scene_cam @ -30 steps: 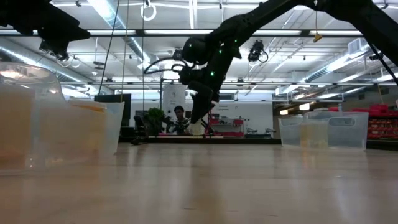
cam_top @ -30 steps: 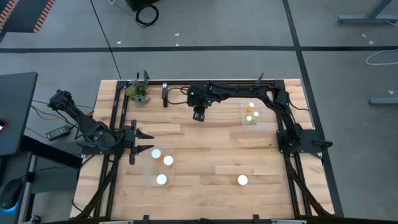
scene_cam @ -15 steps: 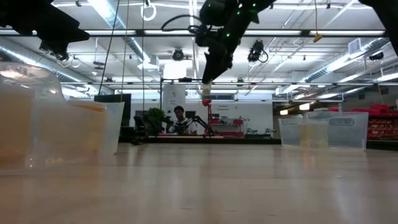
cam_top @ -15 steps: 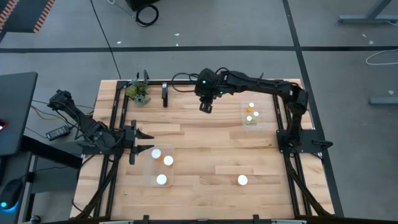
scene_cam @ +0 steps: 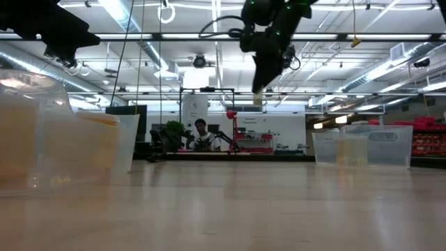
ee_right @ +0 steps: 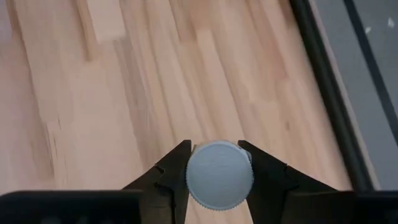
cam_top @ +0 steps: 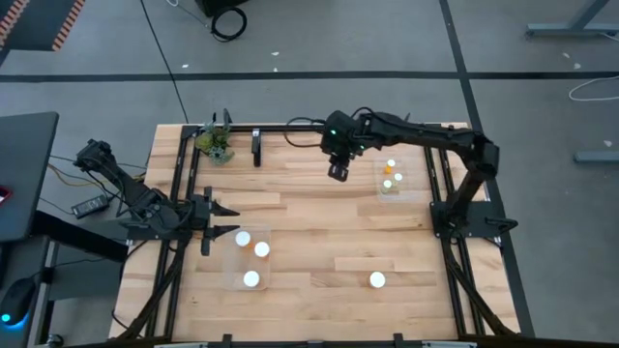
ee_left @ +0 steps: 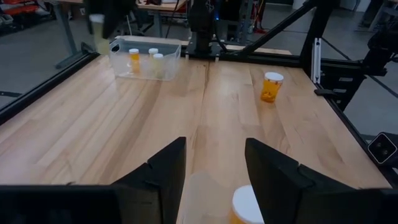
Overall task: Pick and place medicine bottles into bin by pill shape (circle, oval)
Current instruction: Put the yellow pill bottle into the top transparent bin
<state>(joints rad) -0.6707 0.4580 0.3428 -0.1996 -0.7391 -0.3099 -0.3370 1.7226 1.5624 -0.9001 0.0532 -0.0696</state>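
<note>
My right gripper [cam_top: 338,171] is shut on a small pale-yellowish bottle with a white cap [ee_right: 219,174], high above the table's far middle; in the low view the bottle [scene_cam: 258,97] hangs below the fingers. It is just left of the clear bin [cam_top: 391,180] at the far right, which holds three bottles. My left gripper [cam_top: 219,232] is open and empty at the left edge of the clear near-left bin [cam_top: 232,274], which holds three bottles, one of them [ee_left: 252,205] close by the fingers. One bottle [cam_top: 377,280] stands upright on the table near the front right. My right gripper pinches the bottle's white cap [ee_right: 219,163] by its round sides between the two fingers [ee_right: 176,173]. The fingers come from above, pointing down. The bottle hangs upright below them, lifted clear of the table.
A small green plant [cam_top: 215,143] stands at the far left corner. Black frame rails [cam_top: 453,253] run along the left and right sides of the table. The lone bottle also shows in the left wrist view [ee_left: 271,86]. A person sits in the room far behind the table [scene_cam: 201,132].
My right gripper has risen with the bottle, lifting it well clear of the table, and has gone toward the table's right edge, closer to the far-right bin. The bottle stays upright in the hold.
</note>
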